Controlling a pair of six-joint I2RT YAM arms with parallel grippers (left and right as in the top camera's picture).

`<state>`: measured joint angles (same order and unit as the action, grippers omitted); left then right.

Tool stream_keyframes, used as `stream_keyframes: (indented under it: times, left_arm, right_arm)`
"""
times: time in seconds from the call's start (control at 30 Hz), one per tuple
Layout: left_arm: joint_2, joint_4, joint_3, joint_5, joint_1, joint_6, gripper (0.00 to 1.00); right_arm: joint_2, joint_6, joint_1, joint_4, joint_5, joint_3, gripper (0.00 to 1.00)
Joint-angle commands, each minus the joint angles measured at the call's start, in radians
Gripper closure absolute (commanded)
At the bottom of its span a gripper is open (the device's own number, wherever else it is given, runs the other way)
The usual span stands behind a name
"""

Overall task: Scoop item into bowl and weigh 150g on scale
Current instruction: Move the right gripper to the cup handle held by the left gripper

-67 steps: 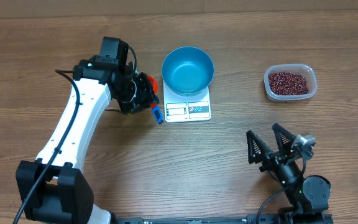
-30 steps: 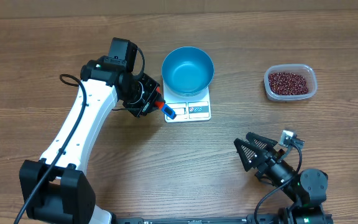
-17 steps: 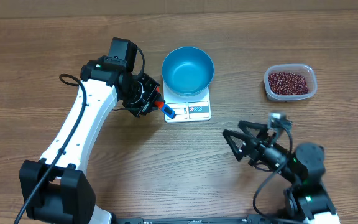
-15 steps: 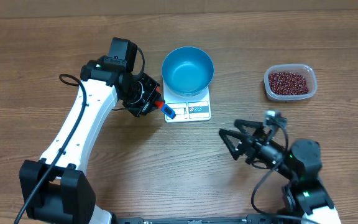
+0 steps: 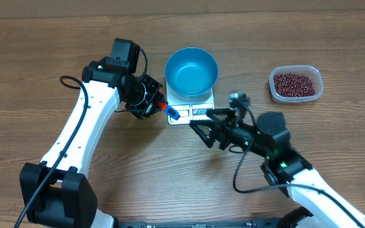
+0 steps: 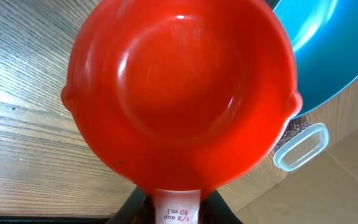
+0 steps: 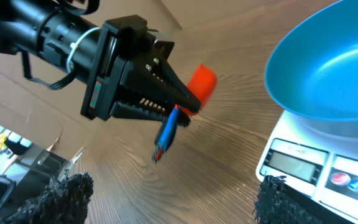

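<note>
Nearest you, your right claw (image 5: 199,118) stands wide open with nothing in it, its tips at the near edge of the scale (image 5: 181,114). To the left, your left claw (image 5: 159,103) is clamped on the handle of a red scoop (image 6: 179,93) whose cup is empty. The handle's blue end lies over the scale's near left corner. The blue bowl (image 5: 191,71) sits on the scale, empty. The beans (image 5: 293,83) lie in a clear tub (image 5: 319,88) on the counter (image 5: 43,57), far right, well apart from the scale.
</note>
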<state>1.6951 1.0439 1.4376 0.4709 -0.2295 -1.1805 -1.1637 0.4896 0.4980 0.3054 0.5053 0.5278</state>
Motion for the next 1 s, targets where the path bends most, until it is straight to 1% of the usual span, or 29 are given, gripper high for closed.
stream_keyframes:
  times: [0.0, 0.27, 0.43, 0.5, 0.57, 0.77, 0.97]
  left_arm:
    - [-0.029, -0.001, 0.023, -0.007, -0.007, -0.032, 0.96]
    - [-0.029, -0.001, 0.023, -0.010, -0.007, -0.039, 0.96]
    - [-0.029, -0.001, 0.023, -0.010, -0.007, -0.039, 0.96]
    - [-0.029, -0.001, 0.023, -0.010, -0.007, -0.039, 0.96]
    - [-0.029, -0.001, 0.023, -0.010, -0.007, -0.039, 0.96]
    - [-0.029, -0.002, 0.023, -0.010, -0.007, -0.040, 0.96]
    - [-0.029, -0.005, 0.023, -0.010, -0.007, -0.040, 0.96]
  right_arm:
    - [-0.071, -0.017, 0.038, 0.013, -0.037, 0.077, 0.16]
    - [-0.192, -0.017, 0.093, 0.032, -0.042, 0.167, 0.19]
    - [-0.250, -0.016, 0.100, 0.048, -0.041, 0.197, 0.27]
    - [-0.273, -0.006, 0.104, 0.081, -0.041, 0.200, 0.28]
    - [-0.293, 0.014, 0.114, 0.118, -0.040, 0.201, 0.31]
    - [-0.338, 0.071, 0.130, 0.178, -0.041, 0.201, 0.32]
    - [-0.352, 0.124, 0.130, 0.249, -0.042, 0.201, 0.36]
